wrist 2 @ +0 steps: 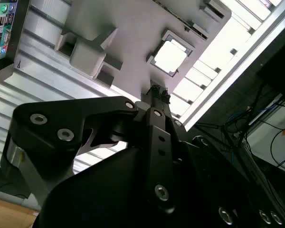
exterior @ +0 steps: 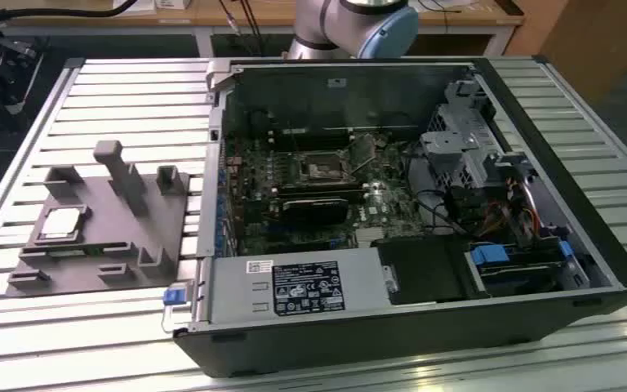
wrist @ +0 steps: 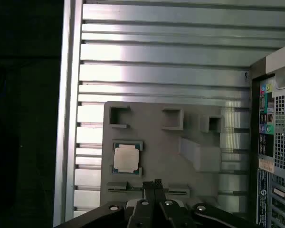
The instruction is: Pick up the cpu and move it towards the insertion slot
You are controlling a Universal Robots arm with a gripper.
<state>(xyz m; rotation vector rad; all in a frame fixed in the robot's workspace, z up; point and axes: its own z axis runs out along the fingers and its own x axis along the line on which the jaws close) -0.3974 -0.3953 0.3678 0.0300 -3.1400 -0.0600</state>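
Ahead of the jaws, and a little off to one side of their line, the cpu [wrist: 126,158] is seen lying flat in a square recess of the grey fixture [wrist: 156,137], with its pale metal top turned upward. No contact between the jaws and the cpu is shown; the chip sits near the tips but apart from them. The jaws are held over one edge of the fixture. As far as both wrist views allow, they appear to be pressed together with nothing between them, though the thin line between the tips is hard to judge.

The fixture is laid on the slatted metal desk [wrist: 161,52]. Several upright blocks are carried on it beyond the cpu, farther from the jaws. An open computer case [exterior: 401,335] is set beside the fixture on the same desk. Inside it, on the motherboard [exterior: 254,204], the insertion slot [exterior: 322,169] is shown as a silvery frame around a dark centre, well apart from the cpu and from the jaws.
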